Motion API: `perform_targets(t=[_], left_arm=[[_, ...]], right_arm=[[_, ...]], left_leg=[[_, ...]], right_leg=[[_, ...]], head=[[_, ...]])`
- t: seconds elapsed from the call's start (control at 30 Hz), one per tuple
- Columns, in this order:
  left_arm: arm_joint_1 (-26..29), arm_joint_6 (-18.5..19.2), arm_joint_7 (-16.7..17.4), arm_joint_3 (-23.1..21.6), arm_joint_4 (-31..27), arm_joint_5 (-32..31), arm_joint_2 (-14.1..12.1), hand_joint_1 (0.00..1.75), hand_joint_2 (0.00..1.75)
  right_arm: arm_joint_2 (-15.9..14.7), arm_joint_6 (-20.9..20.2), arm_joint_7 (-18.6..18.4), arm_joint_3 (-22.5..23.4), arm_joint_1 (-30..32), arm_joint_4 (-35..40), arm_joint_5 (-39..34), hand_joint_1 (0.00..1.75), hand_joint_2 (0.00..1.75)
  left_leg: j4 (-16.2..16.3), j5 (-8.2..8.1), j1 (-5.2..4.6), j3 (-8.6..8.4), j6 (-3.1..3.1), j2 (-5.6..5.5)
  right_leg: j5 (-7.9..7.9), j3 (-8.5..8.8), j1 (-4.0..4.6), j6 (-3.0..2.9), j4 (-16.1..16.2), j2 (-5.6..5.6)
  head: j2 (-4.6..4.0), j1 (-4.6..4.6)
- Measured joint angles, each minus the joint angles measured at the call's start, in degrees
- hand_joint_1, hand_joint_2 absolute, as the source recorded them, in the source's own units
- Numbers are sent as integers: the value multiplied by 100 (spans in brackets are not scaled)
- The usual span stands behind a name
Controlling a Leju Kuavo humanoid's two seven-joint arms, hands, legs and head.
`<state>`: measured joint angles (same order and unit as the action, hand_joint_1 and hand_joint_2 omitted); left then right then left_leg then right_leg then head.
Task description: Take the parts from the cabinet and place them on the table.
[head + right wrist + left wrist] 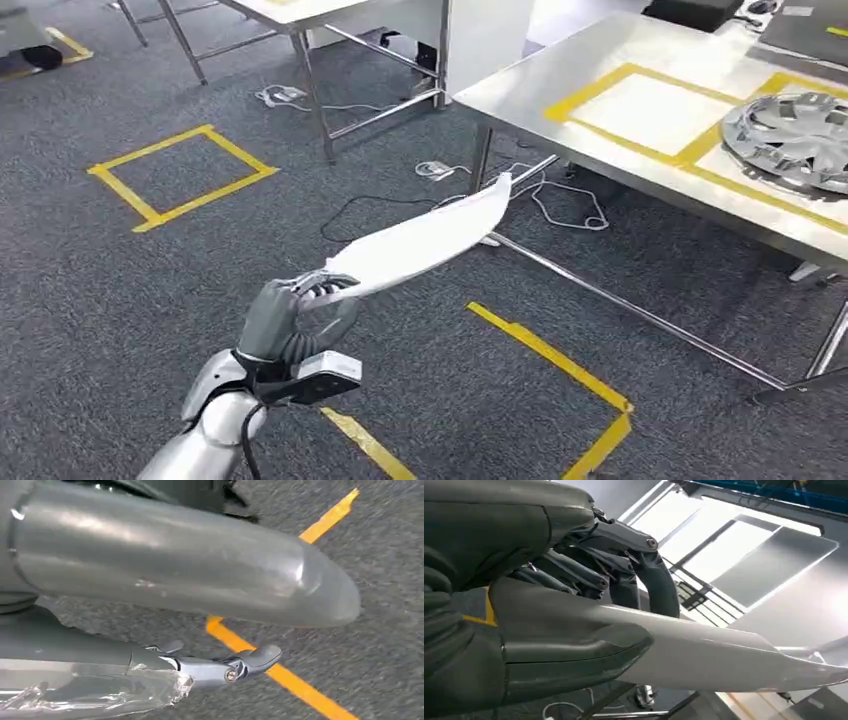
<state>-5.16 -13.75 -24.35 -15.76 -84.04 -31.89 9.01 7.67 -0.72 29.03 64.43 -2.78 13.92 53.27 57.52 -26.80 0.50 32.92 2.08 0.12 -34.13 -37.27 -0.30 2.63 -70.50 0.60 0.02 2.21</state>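
Note:
My left hand (290, 315) grips one end of a long, curved white part (430, 235) and holds it out over the carpet, its far tip pointing toward the steel table (560, 75). In the left wrist view the thumb and fingers (624, 565) wrap around the white part (724, 655). A silver hubcap (790, 140) lies on the table at the right, beside a yellow-taped rectangle (650, 110). My right hand (165, 615) hangs above the floor, thumb and fingers (235, 667) apart, with nothing between them.
The table's legs and low crossbar (630, 310) run along the floor ahead. Loose cables (560, 200) lie under it. Yellow tape marks a square (180, 175) on the left and lines (560, 360) near my feet. Another table frame (310, 80) stands at the back.

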Motion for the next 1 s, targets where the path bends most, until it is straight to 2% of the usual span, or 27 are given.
perform_targets(t=[0.03, 0.07, 0.1, 0.13, 0.2, 0.23, 0.27, 0.3, 0.37, 0.4, 0.43, 0.47, 0.5, 0.53, 0.57, 0.6, 0.63, 0.67, 0.7, 0.73, 0.77, 0.8, 0.83, 0.87, 0.9, 0.93, 1.0], left_arm=[[13, 0, 0, 22, 9, 0, -2, 159, 175], [28, -2, 0, 42, 24, 0, 0, 159, 175], [33, -7, 0, 59, 37, -6, 0, 159, 175], [34, -9, 0, 66, 48, -17, 0, 159, 175], [33, -9, 0, 76, 52, -37, 7, 159, 175], [31, -13, -2, 79, 59, -50, 11, 159, 175], [28, -24, -7, 83, 63, -55, 15, 159, 175], [27, -24, -9, 85, 66, -59, 22, 159, 175], [21, -24, -13, 85, 68, -72, 42, 159, 175], [13, -24, -13, 87, 68, -72, 44, 159, 175], [1, -26, -22, 85, 68, -74, 42, 159, 175], [0, -26, -24, 85, 74, -74, 42, 159, 175], [9, -26, -24, 87, 83, -74, 39, 159, 175], [22, -26, -24, 87, 96, -74, 35, 159, 175], [32, -26, -24, 87, 107, -74, 35, 159, 175], [40, -26, -24, 87, 109, -74, 35, 159, 175], [40, -26, -24, 87, 111, -74, 33, 159, 175], [36, -26, -24, 87, 111, -74, 33, 159, 175], [37, -26, -24, 87, 111, -74, 35, 159, 175], [35, -26, -24, 87, 114, -74, 33, 159, 175], [31, -26, -24, 90, 122, -72, 33, 159, 175], [42, -26, -24, 90, 131, -79, 33, 159, 175], [43, -26, -24, 94, 131, -79, 31, 159, 175], [22, -24, -26, 96, 133, -81, 33, 159, 175], [15, -26, -28, 96, 131, -83, 55, 159, 175], [8, -28, -28, 105, 131, -83, 59, 159, 175], [1, -26, -28, 111, 131, -85, 76, 159, 175]], right_arm=[[0, 0, 0, 7, 12, 0, 4, 0, 0], [0, 0, 0, 13, 33, 0, 15, 0, 0], [0, 4, -2, 22, 50, 0, 20, 0, 0], [0, 7, -2, 26, 60, 0, 33, 0, 0], [0, 9, -2, 31, 69, 0, 35, 0, 0], [0, 7, -9, 35, 75, -2, 37, 0, 0], [-2, 7, -11, 37, 62, 0, 46, 0, 0], [-2, 9, -13, 39, 62, 0, 55, 0, 0], [-2, 9, -15, 61, 68, 4, 77, 0, 0], [-2, 9, -15, 63, 69, 9, 85, 0, 0], [-2, 9, -11, 66, 63, 13, 92, 0, 0], [-2, 9, -9, 70, 50, 13, 94, 0, 0], [-2, 9, -9, 74, 40, 13, 96, 0, 0], [-2, 9, -9, 76, 43, 13, 98, 0, 0], [-2, 9, -9, 79, 50, 13, 101, 0, 0], [-2, 9, -9, 79, 54, 13, 101, 0, 0], [-2, 9, -9, 81, 60, 13, 101, 0, 0], [-2, 9, -9, 81, 61, 13, 101, 0, 0], [-2, 9, -9, 81, 62, 13, 101, 0, 0], [7, 7, -11, 81, 73, 11, 101, 0, 0], [11, 7, -11, 81, 69, 11, 103, 0, 0], [11, 7, -15, 83, 53, 11, 107, 0, 0], [13, 7, -13, 85, 63, 13, 107, 0, 0], [11, 7, -11, 85, 64, 15, 105, 0, 0], [-2, 9, -13, 87, 63, 24, 103, 0, 0], [0, 9, -7, 85, 56, 24, 105, 0, 0], [0, 9, -7, 85, 17, 22, 111, 0, 0]], left_leg=[[0, -38, 0, -31, -1, 5], [1, -81, 1, -82, -6, 4], [1, -131, 1, -144, -14, 1], [1, -186, 2, -225, -26, 0], [0, -311, 4, -390, -67, 2], [13, -365, -6, -439, -107, 2], [13, -399, -13, -415, -153, 7], [7, -431, -6, -427, -197, 9], [119, -397, 12, -481, -257, 14], [324, -350, 17, -370, -282, 11], [727, -246, 19, -168, -297, 6], [1072, -296, 19, 65, -308, 5], [1458, -523, 19, 370, -320, 5], [1696, -785, 16, 610, -321, 5], [1762, -941, 12, 756, -314, 5], [1692, -943, 7, 825, -296, 5], [1461, -790, 0, 801, -269, 4], [1081, -492, -16, 713, -227, 3], [670, -87, -44, 611, -171, 2], [316, 390, -81, 555, -105, 6], [265, 172, -117, 570, -89, -18], [243, 222, -130, 525, -68, -29], [188, 226, -123, 492, -39, -45], [158, 172, -122, 423, 17, -38], [123, 191, -74, 303, 33, -45], [105, 151, -66, 231, 52, -38], [100, 51, -65, 162, 69, -37]], right_leg=[[-131, -254, -3, 14, -322, -3], [-123, -416, -17, 36, -428, -5], [22, -446, -34, 48, -285, -12], [283, -360, -45, 43, 69, -20], [953, -59, -57, 21, 997, -73], [961, -30, -27, 0, 1141, -115], [788, 5, 8, -87, 1184, -135], [895, 64, 27, -141, 1165, -111], [840, 155, 22, -216, 1183, -80], [820, 230, 1, -244, 1225, -71], [765, 316, 4, -306, 1235, -69], [719, 362, 7, -334, 1236, -62], [661, 421, 14, -355, 1236, -44], [607, 479, 25, -365, 1236, -26], [553, 542, 33, -368, 1236, -8], [493, 622, 44, -367, 1236, 10], [426, 713, 54, -365, 1236, 25], [360, 809, 61, -357, 1236, 38], [296, 889, 66, -349, 1241, 38], [240, 869, 62, -332, 1253, 43], [177, 969, 82, -270, 1224, 88], [111, 916, 76, -229, 1259, 58], [156, 1073, 73, -190, 1193, 51], [198, 1081, 76, -140, 1194, 44], [166, 1009, 77, -119, 1115, 32], [197, 918, 72, -79, 865, 3], [52, 384, 28, -21, 109, -5]], head=[[0, 11], [0, 9], [0, 7], [0, 11], [0, 11], [-2, 9], [-2, 9], [-2, -9], [0, -7], [0, -9], [0, -22], [-2, -37], [-2, -35], [-2, -31], [-2, -37], [0, -33], [-2, -35], [-2, -35], [-2, -33], [-2, -31], [0, -39], [0, -35], [-2, -57], [-2, -59], [0, -63], [-2, -19], [0, 11]])
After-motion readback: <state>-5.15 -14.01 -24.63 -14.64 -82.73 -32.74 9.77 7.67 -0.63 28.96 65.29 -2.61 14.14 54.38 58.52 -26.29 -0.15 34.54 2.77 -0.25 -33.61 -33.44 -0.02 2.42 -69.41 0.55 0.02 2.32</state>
